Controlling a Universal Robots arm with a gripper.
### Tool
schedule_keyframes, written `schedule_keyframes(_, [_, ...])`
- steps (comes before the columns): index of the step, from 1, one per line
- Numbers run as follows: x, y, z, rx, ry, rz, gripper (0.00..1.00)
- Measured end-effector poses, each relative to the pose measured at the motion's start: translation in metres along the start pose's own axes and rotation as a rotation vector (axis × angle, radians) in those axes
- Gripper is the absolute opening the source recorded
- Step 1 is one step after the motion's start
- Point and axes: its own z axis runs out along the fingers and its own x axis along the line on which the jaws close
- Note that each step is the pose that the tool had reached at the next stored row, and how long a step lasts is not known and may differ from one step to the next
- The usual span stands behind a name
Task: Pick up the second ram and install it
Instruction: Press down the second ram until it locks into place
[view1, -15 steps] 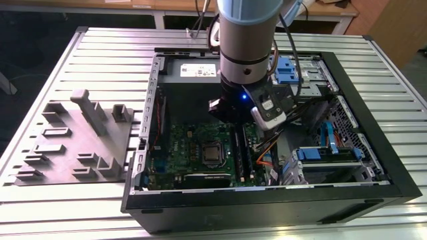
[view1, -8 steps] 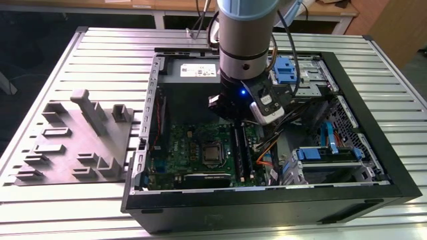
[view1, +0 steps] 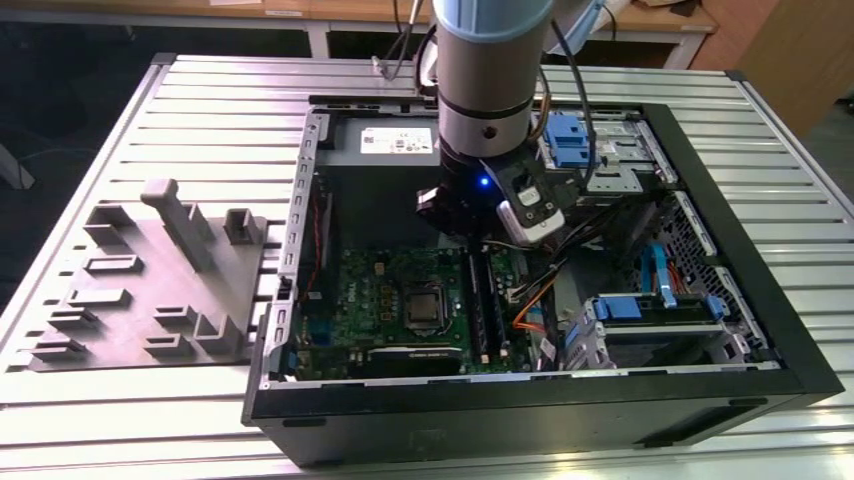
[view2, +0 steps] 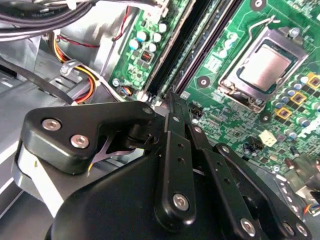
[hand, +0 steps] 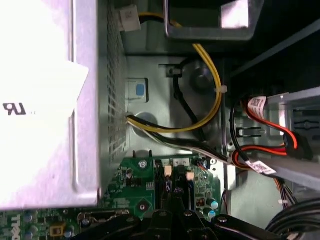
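My gripper (view1: 467, 245) reaches down into the open computer case (view1: 534, 392), at the far end of the memory slots (view1: 497, 310) on the green motherboard (view1: 360, 290). A long dark stick, the second ram (view1: 477, 305), stands on edge in the slots and runs from the gripper toward the case's near wall. In the second wrist view the black fingers (view2: 172, 130) meet at a narrow tip, shut, with nothing seen between them. The gripper (view2: 170, 97) is right at the end of the slots (view2: 192, 52). In the first wrist view the gripper (hand: 172, 199) sits by the white slot latches (hand: 167, 171).
A grey moulded tray (view1: 134, 300) with an upright slab (view1: 180, 220) lies at the exterior view's left of the case. The processor socket (view2: 262, 67) is beside the slots. Yellow and orange cables (hand: 212, 85), a power supply (hand: 45, 100) and blue drive brackets (view1: 567, 140) crowd the case.
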Motion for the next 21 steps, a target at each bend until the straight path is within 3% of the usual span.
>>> schedule_keyframes(5, [0.0007,0.0002,0.0068,0.0000,0.0001,0.000,0.10])
schedule_keyframes(21, [0.0011,0.0000,0.0112,0.0001,0.0001,0.000,0.10])
